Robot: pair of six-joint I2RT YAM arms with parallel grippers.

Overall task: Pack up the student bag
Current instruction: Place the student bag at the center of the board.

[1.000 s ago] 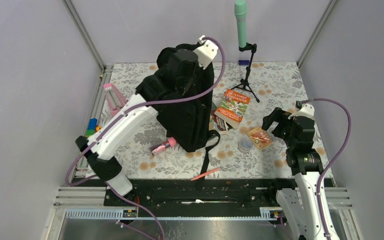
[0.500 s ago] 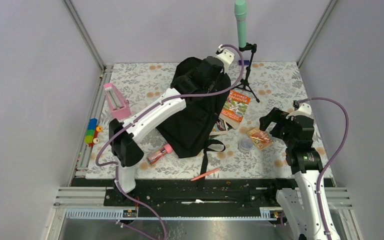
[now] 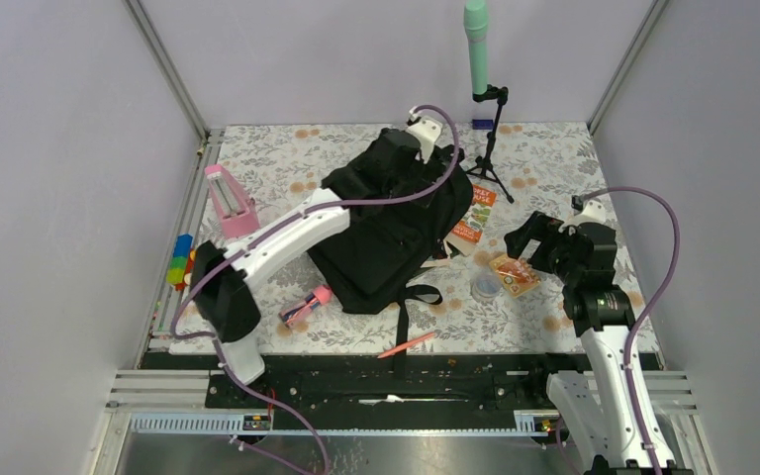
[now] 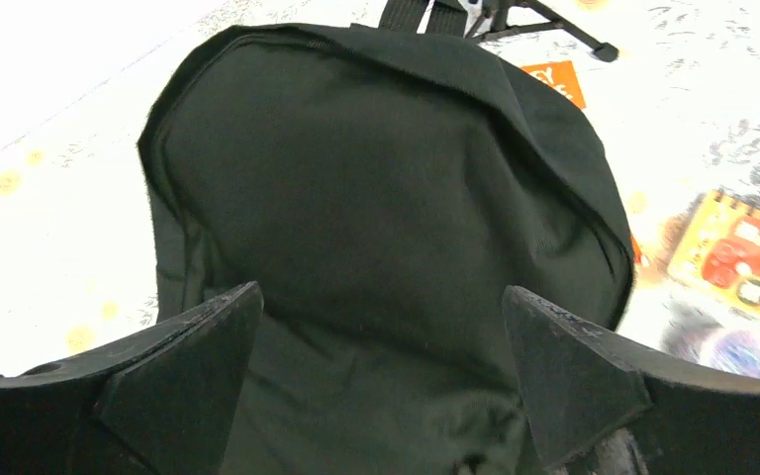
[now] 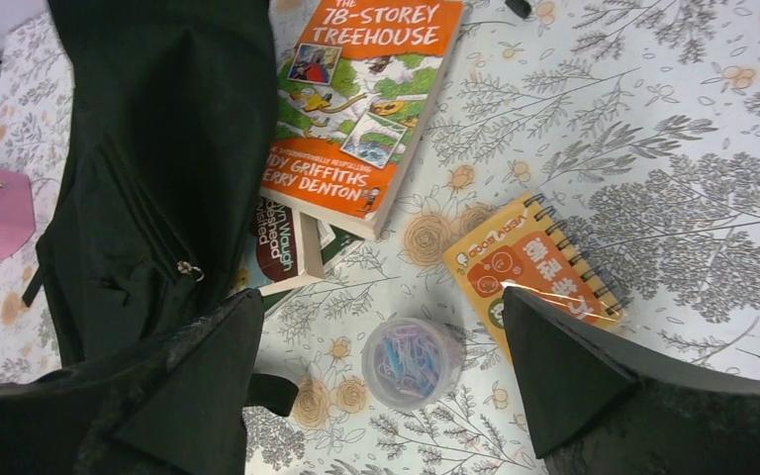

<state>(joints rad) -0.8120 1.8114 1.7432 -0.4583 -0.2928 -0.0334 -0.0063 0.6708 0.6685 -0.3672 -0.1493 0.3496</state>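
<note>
The student bag (image 3: pixel 386 237) is a large black backpack lying slumped in the middle of the table, its straps (image 3: pixel 403 315) trailing toward the near edge. My left gripper (image 3: pixel 392 154) hovers over its far top end, open. In the left wrist view the gripper (image 4: pixel 381 366) has black fabric of the bag (image 4: pixel 376 178) below its wide jaws and nothing between them. My right gripper (image 3: pixel 529 237) is open to the right of the bag. In its own view it (image 5: pixel 381 376) hangs above a clear tub of paper clips (image 5: pixel 411 361), apart from it.
An orange book (image 5: pixel 366 99) lies on a second book (image 5: pixel 287 247), both partly under the bag's edge (image 5: pixel 158 148). An orange spiral notebook (image 3: pixel 515 272) sits beside the tub (image 3: pixel 486 287). A pink pen (image 3: pixel 406 344), pink tube (image 3: pixel 305 303), pink stand (image 3: pixel 228 198), coloured blocks (image 3: pixel 180 262) and a tripod (image 3: pixel 485 129) surround the bag.
My left gripper has opened and let go of the bag. The bag has dropped from upright to lying flatter, shifted right over the books. The right gripper edged slightly left.
</note>
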